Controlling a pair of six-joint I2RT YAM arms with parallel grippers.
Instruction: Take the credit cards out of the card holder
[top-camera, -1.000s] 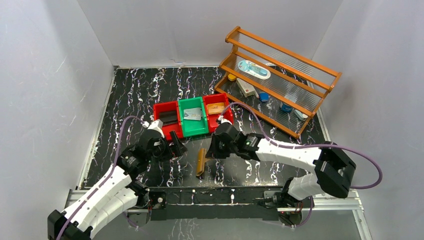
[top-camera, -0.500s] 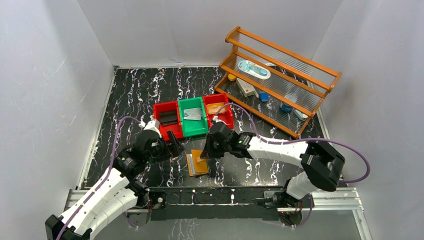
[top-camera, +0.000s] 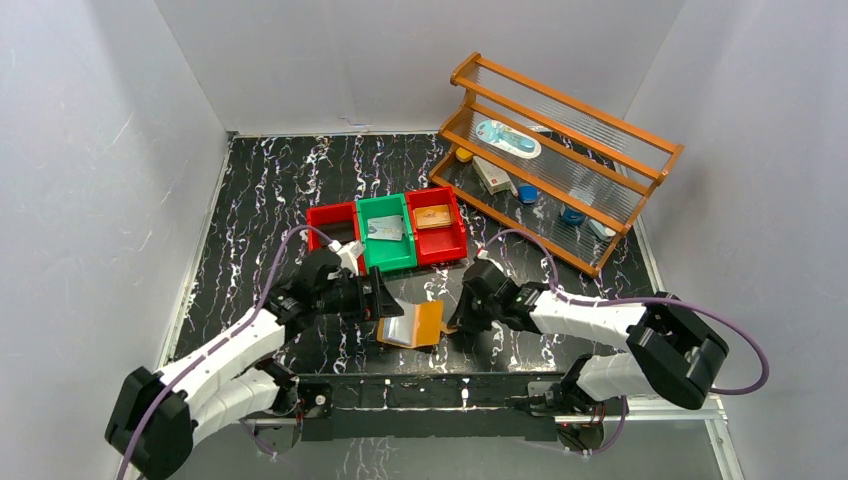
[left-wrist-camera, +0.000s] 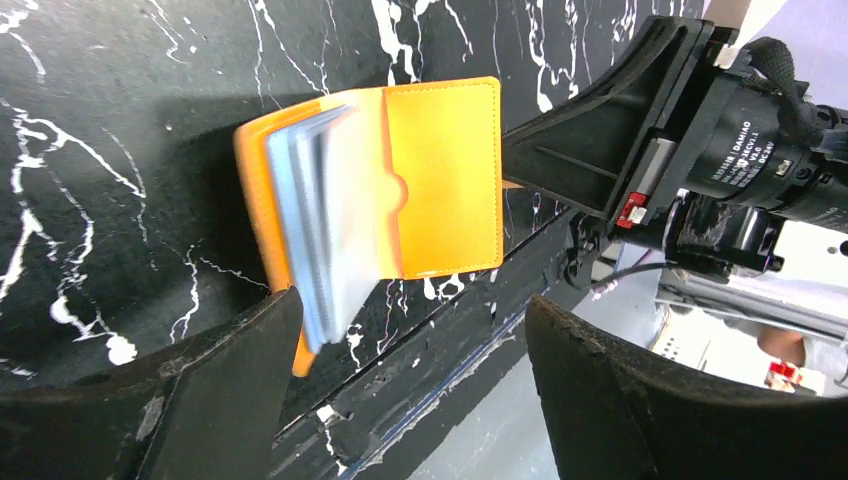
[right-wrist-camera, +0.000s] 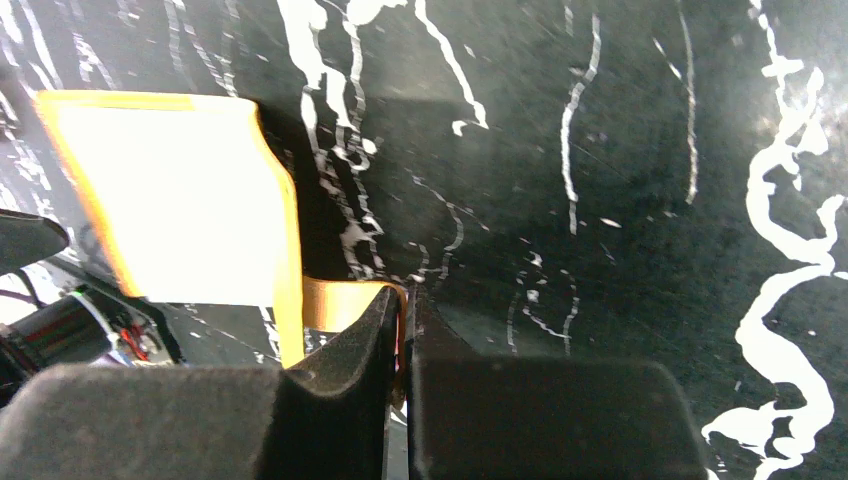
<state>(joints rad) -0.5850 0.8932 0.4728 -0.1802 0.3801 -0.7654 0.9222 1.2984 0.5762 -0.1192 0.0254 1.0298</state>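
Observation:
The tan-orange card holder (top-camera: 428, 322) lies open like a book on the black marble table near the front edge. Its grey-blue pockets (left-wrist-camera: 320, 220) fan up from the left half, and I cannot tell the credit cards inside them apart. My right gripper (top-camera: 457, 314) is shut on the holder's small snap tab (right-wrist-camera: 340, 300) and holds the right cover (right-wrist-camera: 170, 200) out to the right. My left gripper (top-camera: 385, 300) hovers just left of the holder. In its wrist view the left gripper (left-wrist-camera: 415, 390) is open and holds nothing, its left finger (left-wrist-camera: 230, 390) close to the pockets' lower corner.
Behind the holder stand three bins: a red bin (top-camera: 322, 215), a green bin (top-camera: 386, 258) with a grey card (top-camera: 385, 230) in it, and a red bin (top-camera: 446, 246) with a brown case. A wooden rack (top-camera: 560, 160) stands at the back right. The table's metal front rail (top-camera: 430, 385) is close.
The right gripper has pulled the tab to the right, so the holder went from standing on edge to lying open. The left arm has swung right, up to the holder, its jaws slightly narrower.

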